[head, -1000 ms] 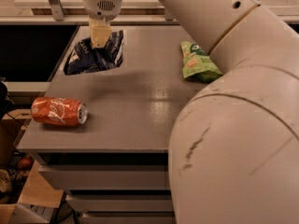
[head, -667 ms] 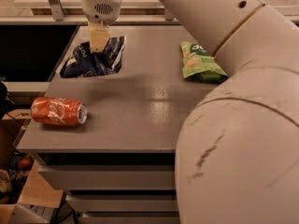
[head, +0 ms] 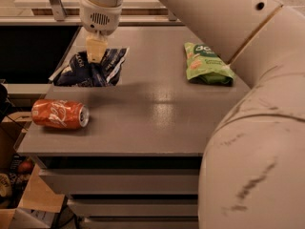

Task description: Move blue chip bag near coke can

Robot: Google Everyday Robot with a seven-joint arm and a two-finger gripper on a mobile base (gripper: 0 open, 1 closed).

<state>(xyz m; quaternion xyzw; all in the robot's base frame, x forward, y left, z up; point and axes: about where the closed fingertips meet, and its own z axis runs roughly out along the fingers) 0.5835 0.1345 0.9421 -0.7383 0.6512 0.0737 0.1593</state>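
The blue chip bag (head: 90,68), crumpled navy foil with white markings, is at the table's far left, its left corner over the edge. My gripper (head: 96,51) comes down from above onto the bag's top middle, and its cream fingers (head: 95,44) are starting to open on the foil. The coke can (head: 60,114) lies on its side near the front left corner, silver top end facing right. It is about a quarter of a can-length in front of the bag and apart from it.
A light green snack bag (head: 207,64) lies at the table's (head: 157,113) far right. My large white arm fills the right side and the top of the view. Cardboard boxes (head: 33,199) and clutter sit on the floor to the left, below the table.
My gripper and the blue chip bag have shifted together a little to the left and towards the front, closer to the coke can. The can and the green bag have not moved.
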